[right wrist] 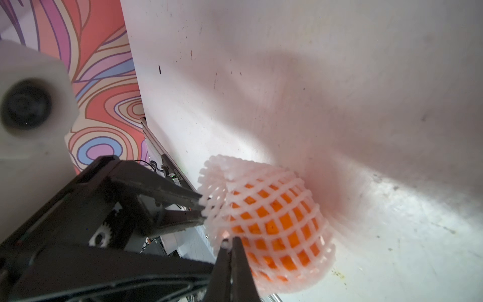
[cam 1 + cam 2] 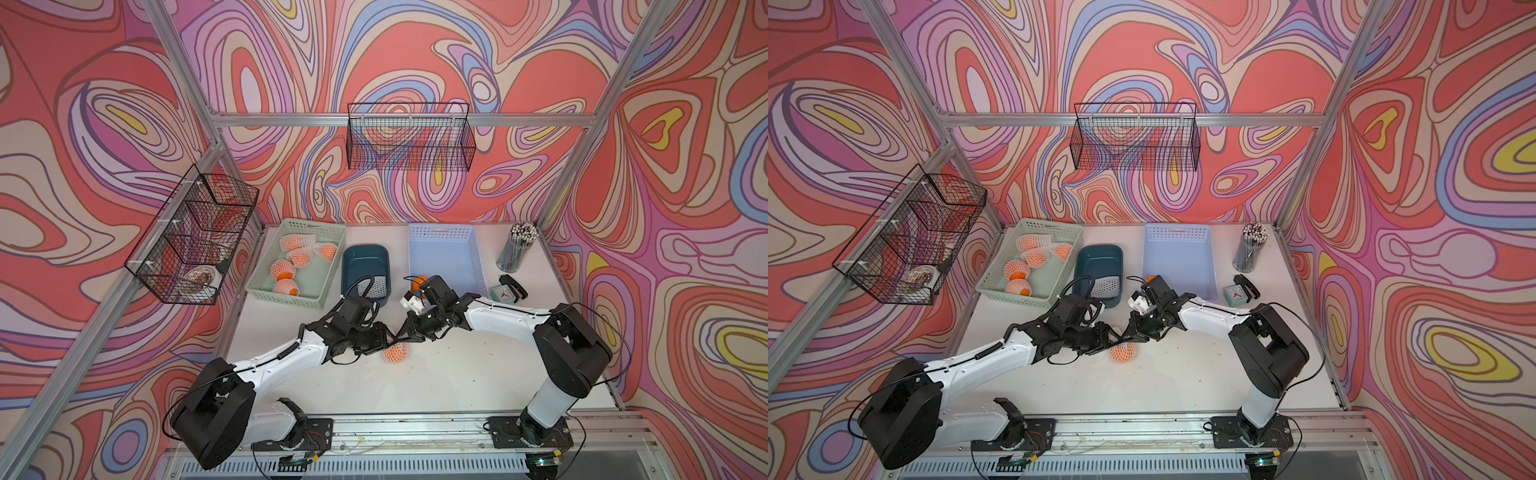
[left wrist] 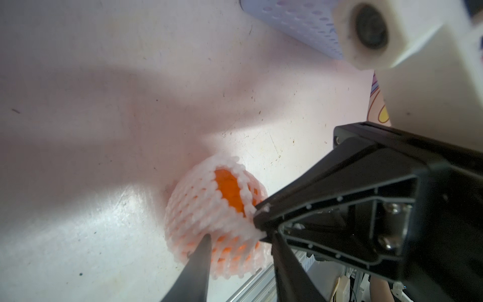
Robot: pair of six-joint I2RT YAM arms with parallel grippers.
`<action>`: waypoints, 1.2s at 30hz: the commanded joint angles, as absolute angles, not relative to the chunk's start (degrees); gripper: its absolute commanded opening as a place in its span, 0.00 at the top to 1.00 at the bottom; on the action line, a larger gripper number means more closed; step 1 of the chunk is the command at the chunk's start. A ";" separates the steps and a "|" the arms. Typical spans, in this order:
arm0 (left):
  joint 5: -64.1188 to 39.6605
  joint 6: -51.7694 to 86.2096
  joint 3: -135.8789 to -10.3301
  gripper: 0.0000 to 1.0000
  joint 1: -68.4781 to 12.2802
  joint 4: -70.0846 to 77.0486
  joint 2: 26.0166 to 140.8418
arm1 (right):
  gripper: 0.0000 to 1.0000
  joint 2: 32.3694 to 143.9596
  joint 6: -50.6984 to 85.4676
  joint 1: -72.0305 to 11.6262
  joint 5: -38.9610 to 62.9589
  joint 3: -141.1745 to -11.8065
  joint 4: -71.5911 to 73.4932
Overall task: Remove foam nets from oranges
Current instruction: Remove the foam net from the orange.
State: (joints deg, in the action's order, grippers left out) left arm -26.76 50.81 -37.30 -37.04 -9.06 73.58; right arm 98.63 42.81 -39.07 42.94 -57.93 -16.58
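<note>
**Two white-and-black arms**

Each arm has white link shells, bulky black joint housings and thin black cables looping off them. Black triangular ribbed grippers carry silver screws. A white camera block sits at each wrist.

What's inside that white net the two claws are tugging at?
An orange shows through the holes and open end of the foam net. Its underside, against the table, is hidden.

No text, label, brand or number could be read anywhere — the small teal clock by the blue basket showed hands only, its face too small for numerals.
</note>
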 commanded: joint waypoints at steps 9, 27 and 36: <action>-23.55 51.02 -38.36 0.60 -36.72 -12.26 66.57 | 1.00 99.69 39.96 -39.38 42.07 -65.11 -23.92; -19.78 47.21 -30.22 0.28 -34.54 -18.77 56.60 | 1.00 99.18 41.83 -37.97 45.50 -62.55 -20.08; -20.65 46.75 -27.34 0.30 -34.54 -7.11 61.32 | 1.00 99.82 43.99 -37.84 48.95 -61.08 -17.05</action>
